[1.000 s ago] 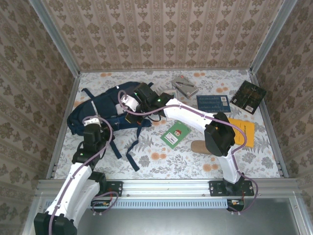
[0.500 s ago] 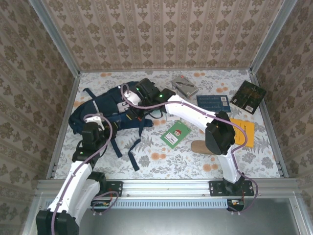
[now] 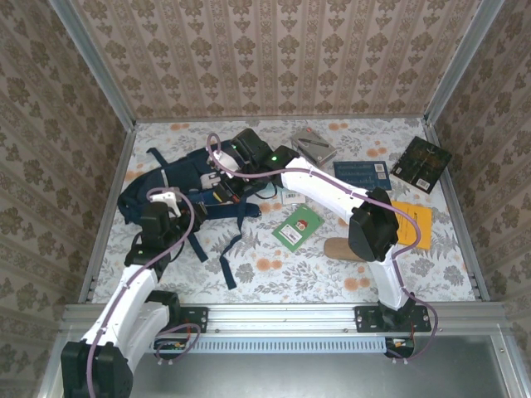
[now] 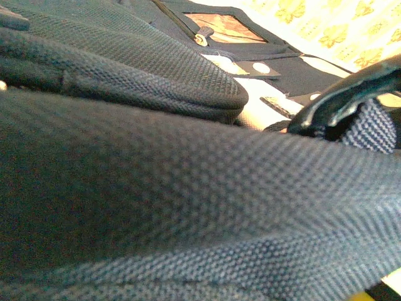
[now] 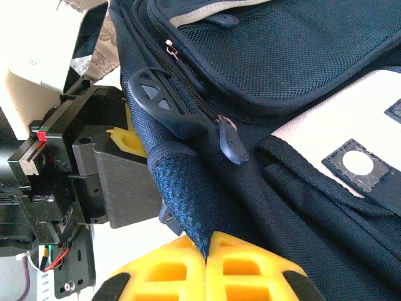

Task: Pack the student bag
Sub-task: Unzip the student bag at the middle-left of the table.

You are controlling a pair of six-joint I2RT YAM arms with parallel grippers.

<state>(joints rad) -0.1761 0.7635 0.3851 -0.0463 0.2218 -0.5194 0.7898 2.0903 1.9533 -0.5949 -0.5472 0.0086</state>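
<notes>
Overhead shot is bright and even, soft light with no hard edges, so the student bag (image 3: 178, 178) only leaves faint shadows on the table (image 3: 274, 274) just beside its straps, and the navy cloth goes nearly black and loses detail. The walls behind the bag lean outward, typical wide lens. The left wrist cam sits right against the student bag (image 4: 188, 188): the nearest fabric is dim and mushy, the weave sharpens further back, and past the bag's far edge everything blows out yellow-white. The black plastic clip (image 4: 344, 103) at its right has a glare streak. The right wrist cam is crisp on the student bag (image 5: 282, 50) weave and zipper, with the corner left of the bag overexposed.
</notes>
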